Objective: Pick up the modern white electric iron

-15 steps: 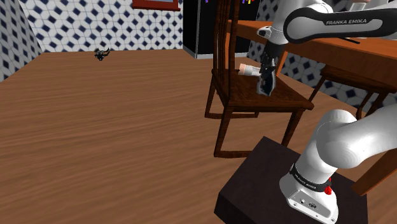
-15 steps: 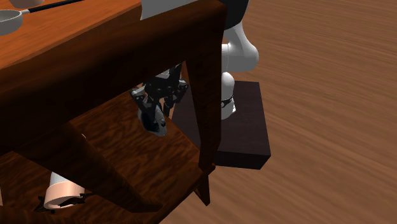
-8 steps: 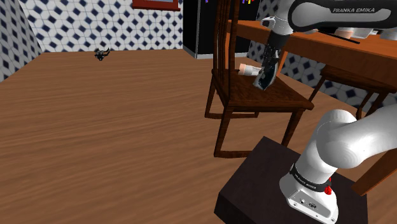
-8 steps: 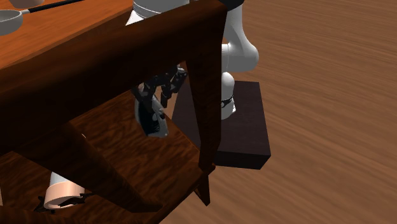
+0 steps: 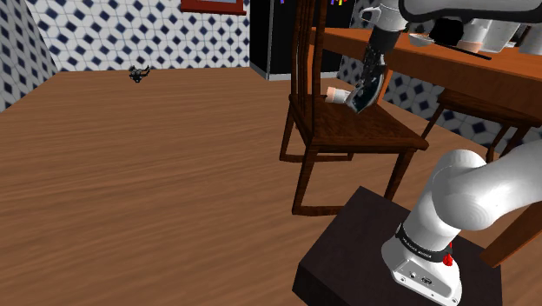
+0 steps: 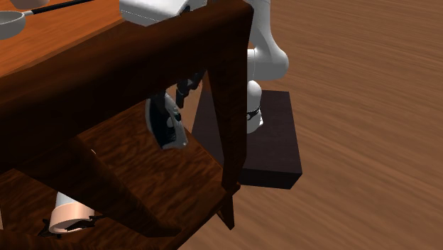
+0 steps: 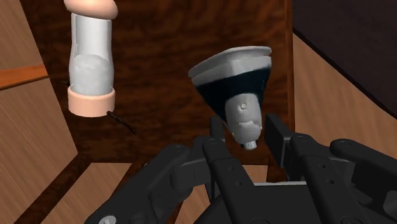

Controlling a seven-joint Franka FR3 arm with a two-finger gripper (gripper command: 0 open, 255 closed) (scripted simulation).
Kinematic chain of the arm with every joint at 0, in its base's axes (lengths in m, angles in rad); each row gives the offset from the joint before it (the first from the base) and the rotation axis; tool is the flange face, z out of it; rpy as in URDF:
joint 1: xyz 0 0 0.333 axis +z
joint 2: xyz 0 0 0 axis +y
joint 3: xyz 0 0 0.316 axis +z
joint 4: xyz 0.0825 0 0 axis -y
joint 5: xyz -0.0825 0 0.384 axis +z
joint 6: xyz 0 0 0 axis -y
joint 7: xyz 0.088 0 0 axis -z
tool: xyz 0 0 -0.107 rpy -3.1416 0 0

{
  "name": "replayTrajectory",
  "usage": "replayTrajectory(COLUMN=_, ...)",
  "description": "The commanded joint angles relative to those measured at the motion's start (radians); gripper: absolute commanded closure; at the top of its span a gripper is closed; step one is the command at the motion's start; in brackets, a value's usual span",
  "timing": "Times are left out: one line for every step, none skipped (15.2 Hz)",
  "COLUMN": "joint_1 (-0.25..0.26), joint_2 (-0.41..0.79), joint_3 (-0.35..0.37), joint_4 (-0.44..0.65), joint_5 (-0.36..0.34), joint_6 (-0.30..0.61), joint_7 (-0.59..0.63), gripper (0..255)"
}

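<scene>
**Item: electric iron (image 7: 234, 81)**, dark body with a pale soleplate and a grey rear end. It hangs tilted over the seat of the wooden chair (image 5: 384, 130), right of centre in the upper part of the shoulder view. Whether its lower tip touches the seat cannot be told.

**Holder: gripper (image 7: 247, 137)**, black. Its fingers (image 7: 215, 136) are clamped on either side of the iron's grey rear end.

**Surroundings:**
- Cylindrical container (image 7: 92, 60), pale with peach-coloured ends. It lies on the same seat, apart from the iron.
- Wooden table (image 5: 486, 74) along the upper right of the shoulder view, just behind the chair.
- Grey pan (image 6: 8, 25) with a long dark handle, on the tabletop at the upper left of the second exterior view.
- Dark box stand (image 5: 347, 252) at the lower right, on the wooden plank floor (image 5: 156, 174).
- Small dark object (image 5: 137, 73) on the floor, far off at the upper left, near the blue-and-white tiled wall (image 5: 130, 35).

**Obstructions:** in the second exterior view the chair's back rail (image 6: 142, 64) and its post cross in front of the arm. They hide most of the gripper, and the iron shows below the rail.
</scene>
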Motion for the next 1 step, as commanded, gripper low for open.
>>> replayTrajectory(joint_1=0.0, joint_2=0.002, joint_3=-0.001, joint_4=0.009, joint_5=0.001, joint_6=-0.006, joint_7=-0.004, gripper=255)
